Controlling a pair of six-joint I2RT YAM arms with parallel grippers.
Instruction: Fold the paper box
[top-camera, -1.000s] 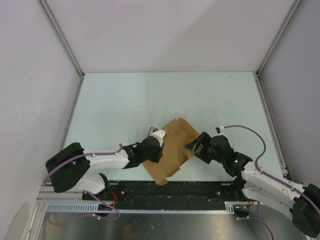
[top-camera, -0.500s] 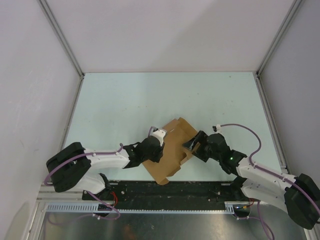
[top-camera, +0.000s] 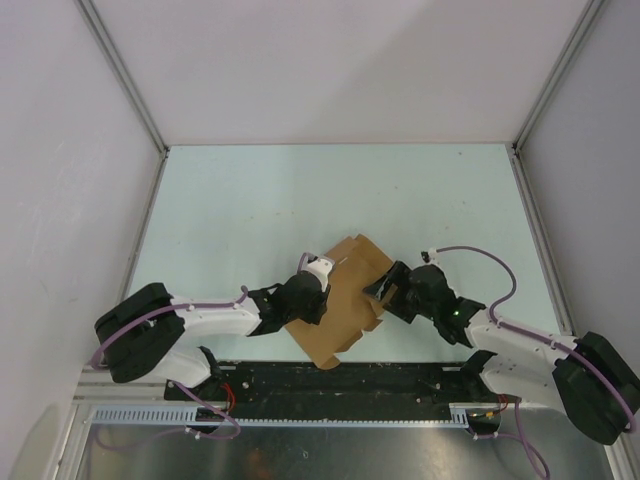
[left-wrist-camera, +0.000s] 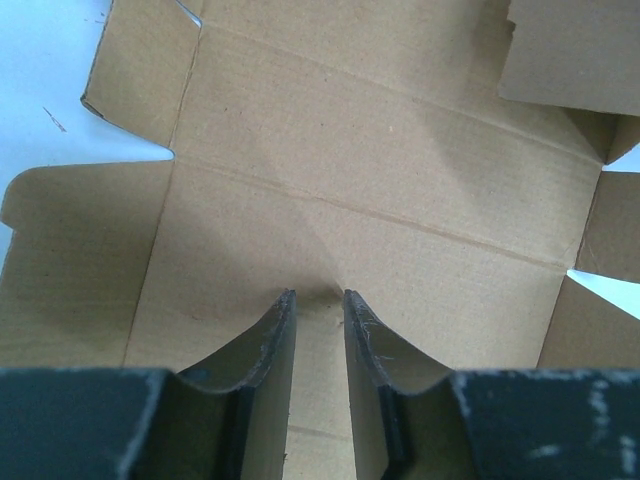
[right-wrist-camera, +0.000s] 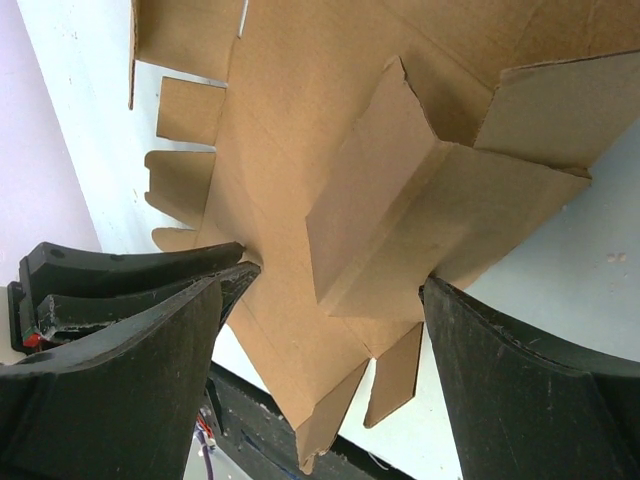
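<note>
The paper box (top-camera: 345, 325) is a brown die-cut cardboard sheet, partly folded, lying near the table's front edge between both arms. My left gripper (top-camera: 318, 300) is over its left part. In the left wrist view the box (left-wrist-camera: 370, 150) fills the frame, and the left gripper (left-wrist-camera: 317, 295) presses its tips on the flat panel. Only a narrow gap shows between the jaws, with nothing in it. My right gripper (top-camera: 384, 290) is at the box's right side. It stands wide open (right-wrist-camera: 325, 285) around a raised, folded side flap (right-wrist-camera: 400, 210) of the box (right-wrist-camera: 300, 100).
The pale green table (top-camera: 300, 200) is walled by white panels and metal posts at the left, back and right. A black rail (top-camera: 400, 380) runs along the near edge, just under the box's lowest corner. The left arm's fingers (right-wrist-camera: 130, 270) show in the right wrist view.
The right gripper has moved left, closer onto the box's right flap, and the box has stayed in place. The left gripper has hardly moved.
</note>
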